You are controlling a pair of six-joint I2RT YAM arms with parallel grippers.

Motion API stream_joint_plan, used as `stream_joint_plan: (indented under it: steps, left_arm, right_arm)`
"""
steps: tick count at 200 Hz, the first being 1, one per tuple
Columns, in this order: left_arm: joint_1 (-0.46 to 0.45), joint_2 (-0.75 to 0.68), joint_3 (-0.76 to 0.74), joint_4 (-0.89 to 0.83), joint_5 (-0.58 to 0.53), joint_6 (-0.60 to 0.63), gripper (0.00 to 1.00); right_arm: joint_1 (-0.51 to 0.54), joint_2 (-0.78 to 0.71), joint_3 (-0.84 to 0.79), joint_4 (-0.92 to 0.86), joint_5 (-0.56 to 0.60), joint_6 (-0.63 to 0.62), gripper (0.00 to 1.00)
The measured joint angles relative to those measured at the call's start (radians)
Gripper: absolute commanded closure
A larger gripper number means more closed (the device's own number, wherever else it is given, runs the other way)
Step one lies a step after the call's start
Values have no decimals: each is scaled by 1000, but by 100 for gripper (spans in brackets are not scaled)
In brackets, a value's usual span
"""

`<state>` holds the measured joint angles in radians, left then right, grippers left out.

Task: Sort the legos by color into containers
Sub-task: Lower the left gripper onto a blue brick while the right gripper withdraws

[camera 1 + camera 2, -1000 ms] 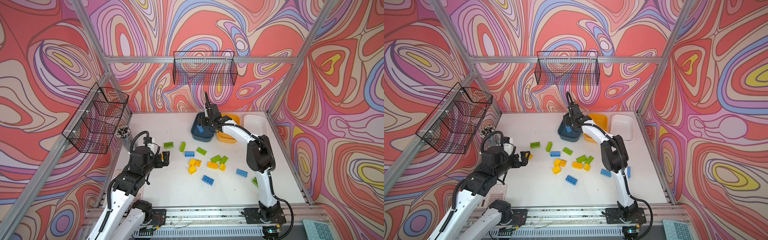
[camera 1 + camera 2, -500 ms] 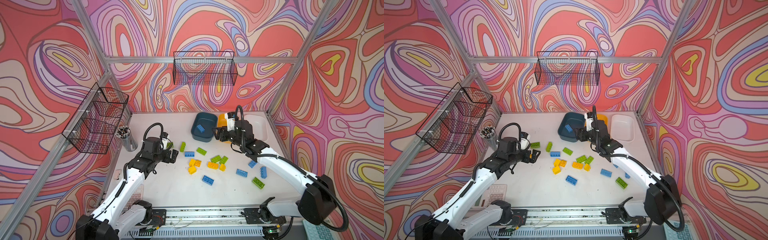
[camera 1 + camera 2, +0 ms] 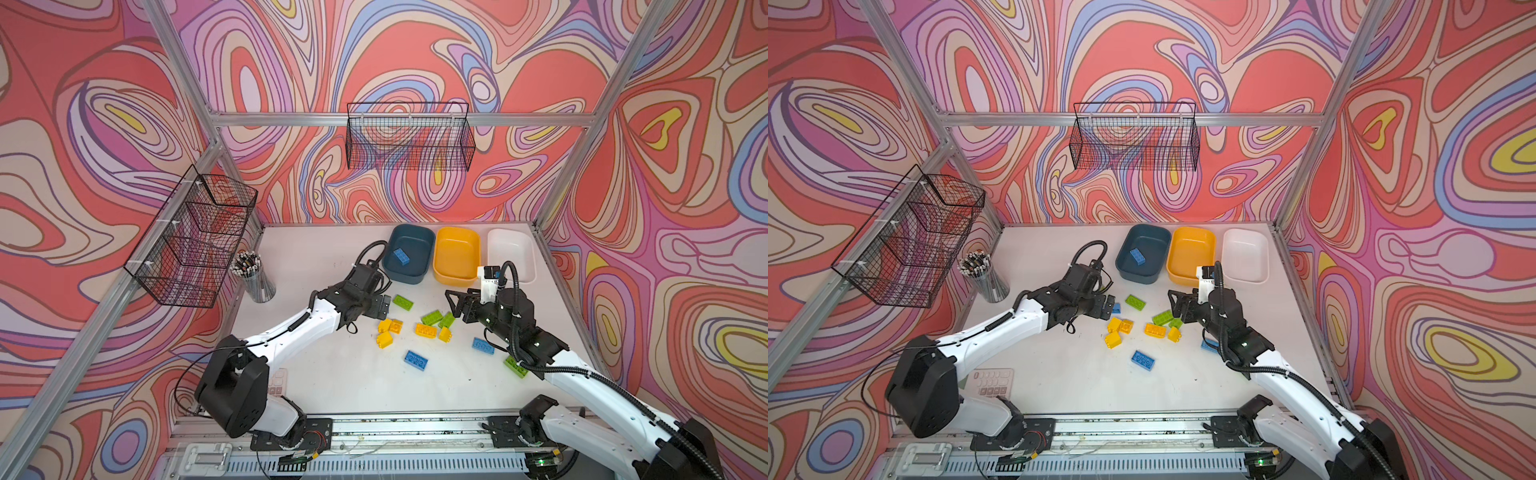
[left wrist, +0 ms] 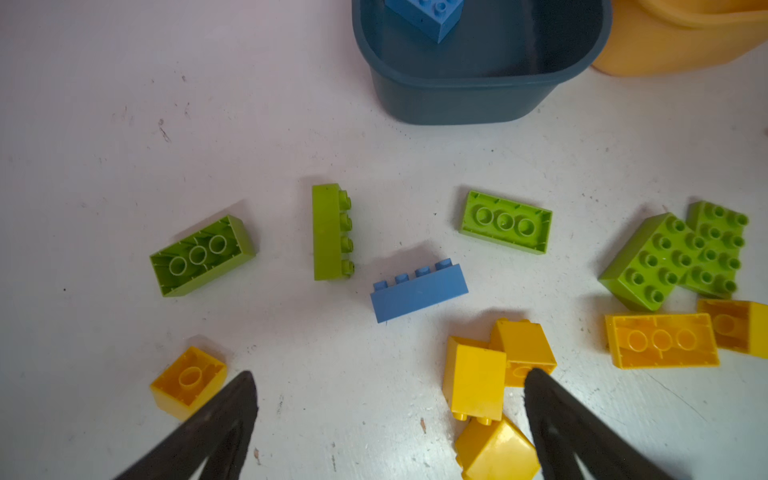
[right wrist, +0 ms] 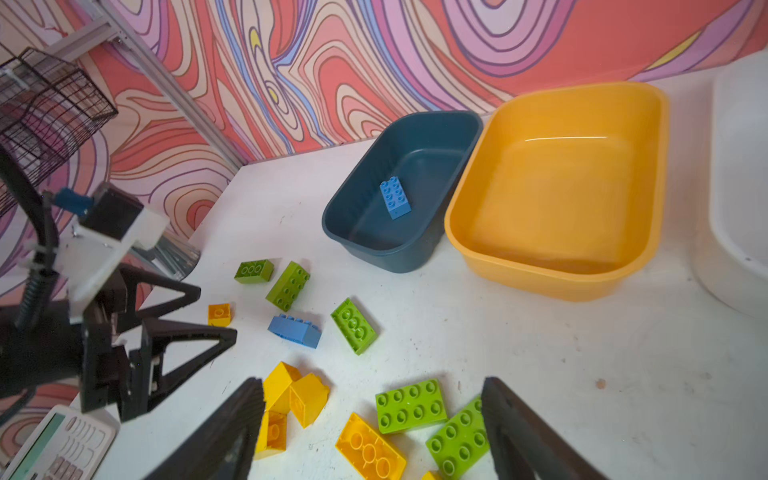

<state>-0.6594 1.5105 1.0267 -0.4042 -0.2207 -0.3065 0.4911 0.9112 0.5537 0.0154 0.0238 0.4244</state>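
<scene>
Farthest left in both top views, a wire basket (image 3: 195,245) hangs on the wall, and a pencil cup (image 3: 257,280) stands just right of it on the white tabletop (image 3: 332,374). Next, left of centre, the left gripper (image 4: 392,384) hovers over the tabletop with its jaws spread wide and nothing between them. The left wrist view shows yellow bricks (image 4: 473,378) near both fingertips (image 4: 241,395) and a tipped blue brick (image 4: 417,291) on its side farther out. Across the centre, green, yellow and blue bricks (image 3: 426,330) lie scattered. Right of centre, the right gripper (image 5: 372,384) is spread wide, holding nothing, near two green bricks (image 3: 432,318) lying against each other. Just above them in the frame, three tubs sit in a row: the teal tub (image 3: 415,245) with one blue brick (image 3: 401,256) inside, then the yellow tub (image 3: 456,253), then the white tub (image 3: 513,253).
</scene>
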Motion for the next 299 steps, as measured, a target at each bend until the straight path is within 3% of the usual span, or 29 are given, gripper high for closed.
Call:
stream_joint_plan:
  steps: [40, 85, 242, 266, 299]
  left_arm:
    - [-77, 206, 92, -29, -95, -179, 5]
    - [-77, 268, 98, -34, -118, -284, 3]
    - [7, 387, 138, 58, -14, -292, 9]
    - [9, 394, 138, 73, -3, -289, 13]
    - [11, 397, 138, 89, 7, -281, 29]
  right_arm:
    - [0, -36, -62, 34, 70, 38, 11]
    - [0, -34, -71, 50, 92, 57, 11]
    - [0, 2, -82, 68, 96, 64, 11]
    - [0, 8, -82, 73, 96, 64, 11]
    - [0, 28, -83, 86, 96, 64, 11]
